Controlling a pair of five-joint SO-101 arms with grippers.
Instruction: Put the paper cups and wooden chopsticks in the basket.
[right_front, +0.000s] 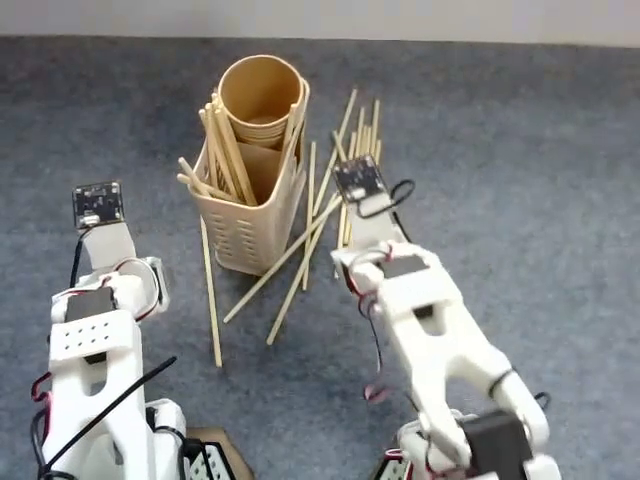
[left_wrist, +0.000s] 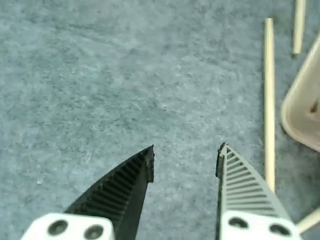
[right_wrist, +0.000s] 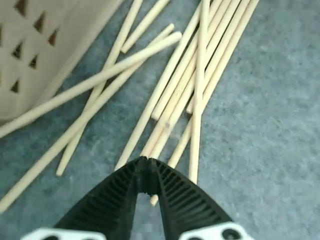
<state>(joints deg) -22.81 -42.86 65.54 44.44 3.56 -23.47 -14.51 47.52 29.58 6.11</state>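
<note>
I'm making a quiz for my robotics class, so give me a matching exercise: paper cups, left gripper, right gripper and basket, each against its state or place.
Column one:
1 paper cups
2 left gripper
3 right gripper
4 basket

Column two:
A shut, over loose chopsticks
B open, over bare grey mat
C stacked inside the basket
D standing upright

Pairs: 1-C, 2-B, 3-A, 4-D.

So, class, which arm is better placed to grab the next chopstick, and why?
Right. The right hand, closed, hangs directly over the loose chopsticks beside the basket. The left hand is open above carpet, with a chopstick off to one side.
</note>
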